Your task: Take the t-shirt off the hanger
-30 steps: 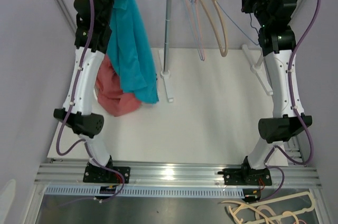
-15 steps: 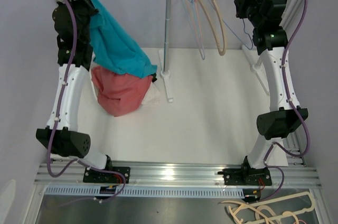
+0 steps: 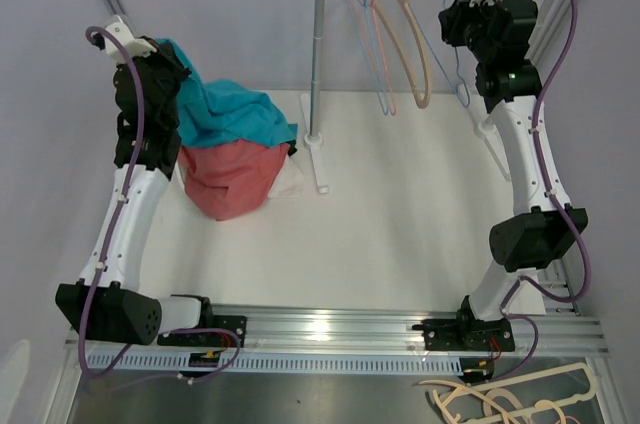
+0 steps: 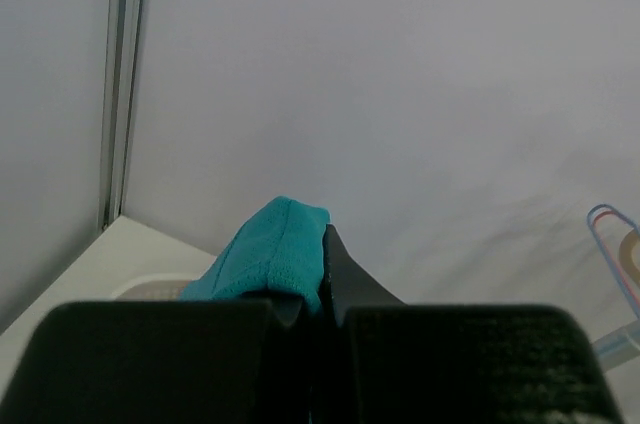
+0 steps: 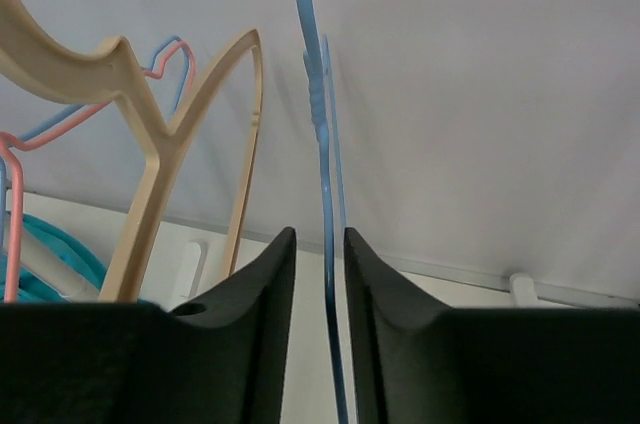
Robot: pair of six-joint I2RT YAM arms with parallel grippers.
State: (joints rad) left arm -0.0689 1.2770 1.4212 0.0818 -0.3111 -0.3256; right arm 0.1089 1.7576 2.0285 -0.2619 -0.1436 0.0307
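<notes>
blue hanger (image 5: pixel 316 94) in end effector (image 5: pixel 320 240) (wrist)

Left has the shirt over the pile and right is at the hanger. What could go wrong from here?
1. The teal t-shirt is pinched in the left end effector and drapes over the red garment. Retreating unreleased could drag both.
2. The blue hanger runs between the right end effector's parted fingers. A skewed retreat may snag it against the beige hanger.
</notes>
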